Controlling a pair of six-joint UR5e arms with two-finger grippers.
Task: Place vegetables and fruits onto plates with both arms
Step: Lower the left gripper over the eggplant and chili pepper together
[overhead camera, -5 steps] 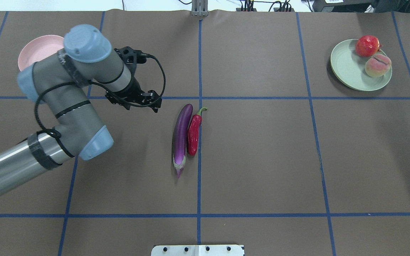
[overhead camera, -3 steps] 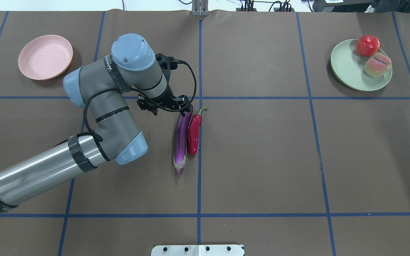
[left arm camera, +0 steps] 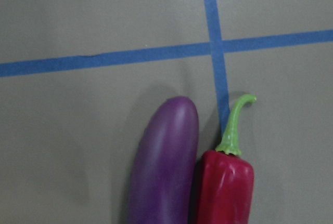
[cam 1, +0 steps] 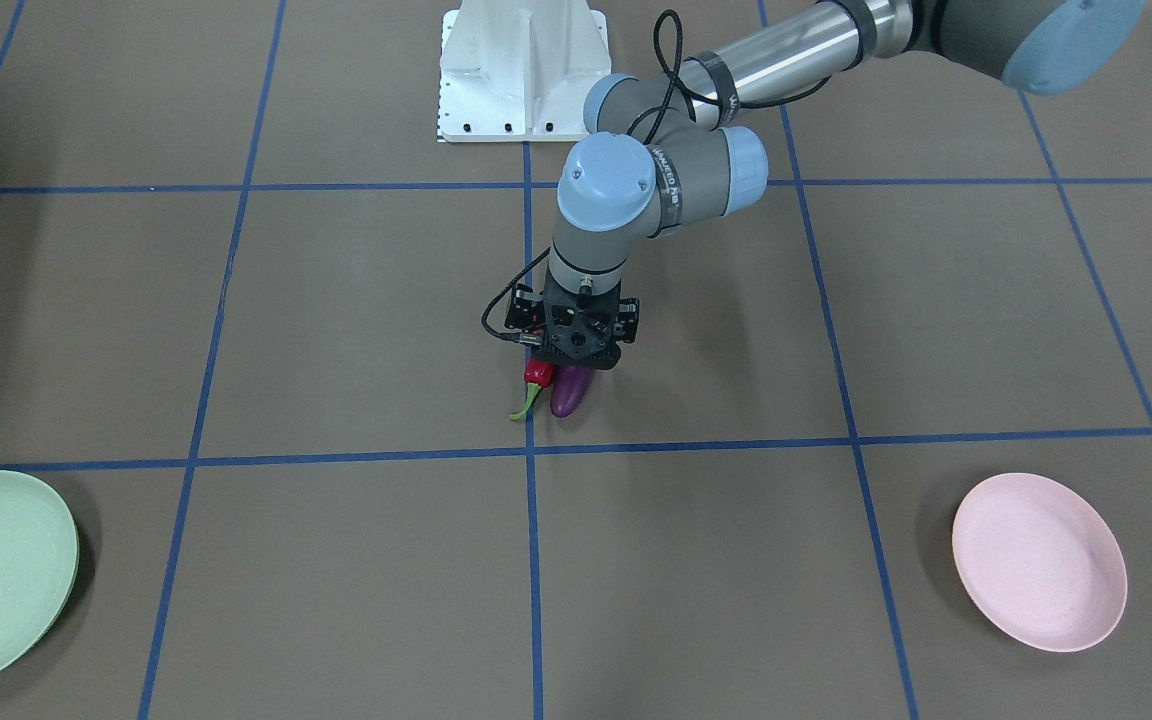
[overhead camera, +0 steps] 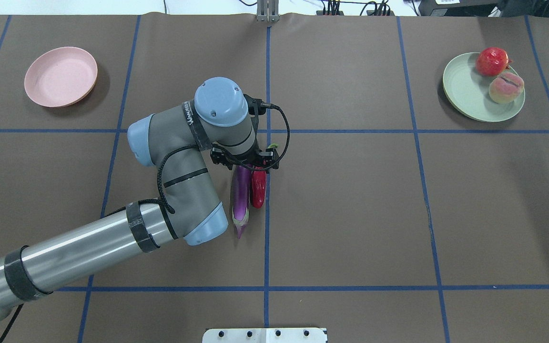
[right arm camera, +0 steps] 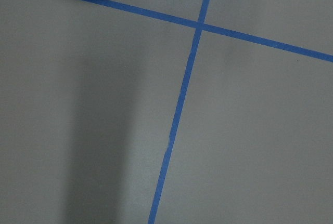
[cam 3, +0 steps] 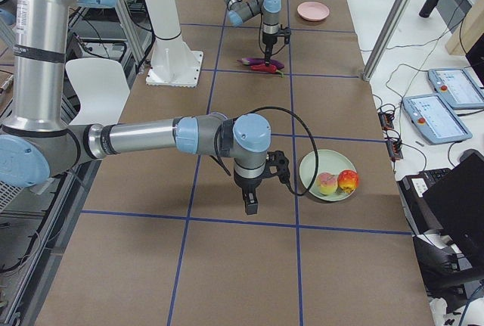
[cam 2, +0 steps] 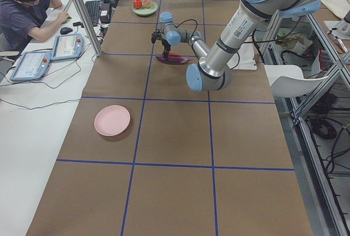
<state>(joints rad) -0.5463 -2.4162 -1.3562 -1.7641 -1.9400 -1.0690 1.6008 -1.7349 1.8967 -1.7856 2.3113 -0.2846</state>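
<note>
I have the left hand (overhead camera: 246, 164) pointing straight down over the far ends of the eggplant (overhead camera: 241, 195) and the chili pepper (overhead camera: 258, 190). The two lie side by side and touching near the middle of the table (overhead camera: 350, 214), right beside a crossing of the blue tape lines (overhead camera: 341, 131). No fingers show in its wrist camera, but in both wide views the hand looks wide open. That camera shows the eggplant's rounded purple tip and the chili's curled green stem. Nothing I see shows the hand gripping either one.

White lettering runs along the wrist joint of the left arm (overhead camera: 189, 113), but it is too small for me to read.

The pink plate (overhead camera: 60, 76) sits bare at the far left. The mint green plate (overhead camera: 470, 95) at the far right carries the peach (overhead camera: 506, 87) and the red-orange fruit (overhead camera: 492, 61), which touch each other at its far rim.

The right hand (cam 3: 250, 205) hangs pointing down high over bare table, well away from the green plate. I see it only from the side camera, so I cannot tell whether it is open or closed. Its wrist camera shows bare table, tape and a sliver of the plate's edge.
</note>
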